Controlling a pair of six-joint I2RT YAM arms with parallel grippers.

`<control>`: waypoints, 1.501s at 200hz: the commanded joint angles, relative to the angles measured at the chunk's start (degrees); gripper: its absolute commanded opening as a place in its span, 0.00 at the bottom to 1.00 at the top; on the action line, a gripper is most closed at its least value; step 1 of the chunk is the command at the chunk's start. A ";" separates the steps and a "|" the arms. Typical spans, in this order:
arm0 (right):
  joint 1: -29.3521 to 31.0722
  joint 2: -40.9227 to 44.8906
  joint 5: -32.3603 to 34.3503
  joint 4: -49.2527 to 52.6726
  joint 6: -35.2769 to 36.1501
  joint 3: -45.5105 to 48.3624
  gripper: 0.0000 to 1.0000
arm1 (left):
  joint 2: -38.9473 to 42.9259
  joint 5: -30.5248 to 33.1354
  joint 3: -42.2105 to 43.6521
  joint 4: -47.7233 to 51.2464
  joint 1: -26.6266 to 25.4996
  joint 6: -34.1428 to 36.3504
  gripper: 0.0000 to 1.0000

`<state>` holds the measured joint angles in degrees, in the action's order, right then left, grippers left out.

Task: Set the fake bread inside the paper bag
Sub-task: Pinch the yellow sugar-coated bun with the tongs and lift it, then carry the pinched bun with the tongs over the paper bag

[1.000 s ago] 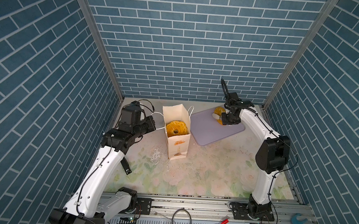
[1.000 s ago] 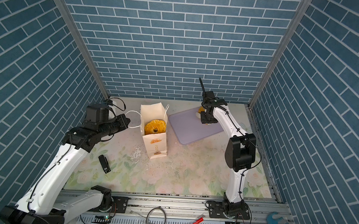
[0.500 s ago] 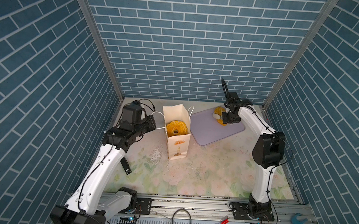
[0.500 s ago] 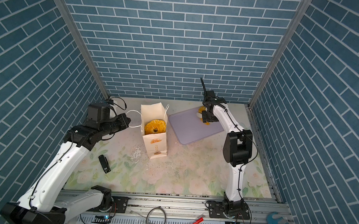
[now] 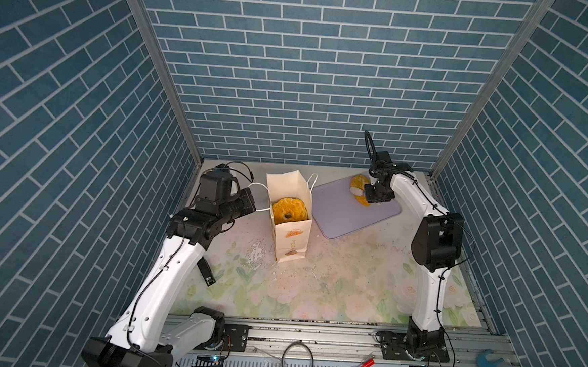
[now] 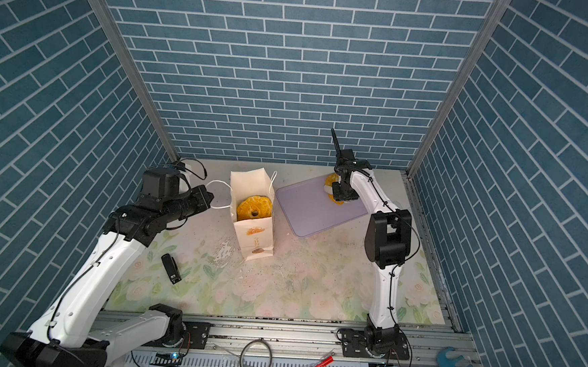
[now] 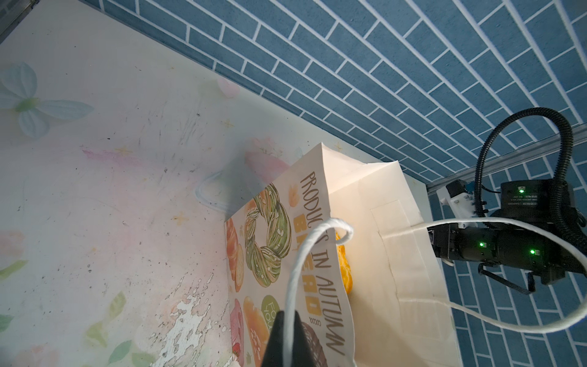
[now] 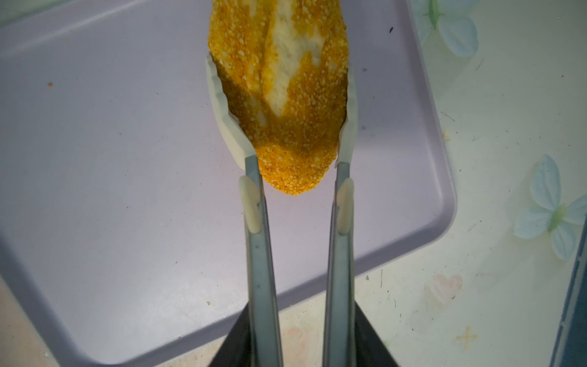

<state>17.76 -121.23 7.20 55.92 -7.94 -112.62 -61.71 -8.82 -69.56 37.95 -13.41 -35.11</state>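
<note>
Clamps metal tongs in the right end effector, squeezed onto their arms, and pinches an oval roll between the white tips. Holds that roll at the 12 o'clock end of the lavender tray in both top views; cannot tell whether lifted or resting. Pinches the white cord handle in the left end effector, pressed together, at 9 o'clock of the paper bag. Shows the bag upright on the floral surface, mouth open, ring-shaped bread inside, tray at its 2 o'clock
</note>
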 commanded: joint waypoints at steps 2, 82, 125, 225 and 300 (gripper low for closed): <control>0.88 8.74 -0.42 0.21 0.23 0.15 0.30 | 0.37 0.15 -2.06 1.14 0.23 0.58 0.00; 12.43 24.01 0.88 12.64 -3.54 -12.78 0.27 | 1.77 -2.93 -1.92 -0.25 0.18 1.69 0.00; 27.61 23.87 8.74 17.83 -8.49 -28.60 0.27 | 2.43 -4.38 -2.10 -1.56 0.14 1.64 0.00; 42.65 19.75 6.62 22.96 -12.95 -29.21 0.30 | 2.30 -6.21 -2.20 -2.66 -0.04 1.36 0.00; 45.62 18.81 13.54 22.18 -10.15 -36.14 0.32 | 2.18 -6.11 -2.19 -2.79 -0.21 1.14 0.00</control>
<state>62.98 -103.96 15.84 81.78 -18.72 -144.33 -59.90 -14.66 -70.50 36.10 -13.43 -34.39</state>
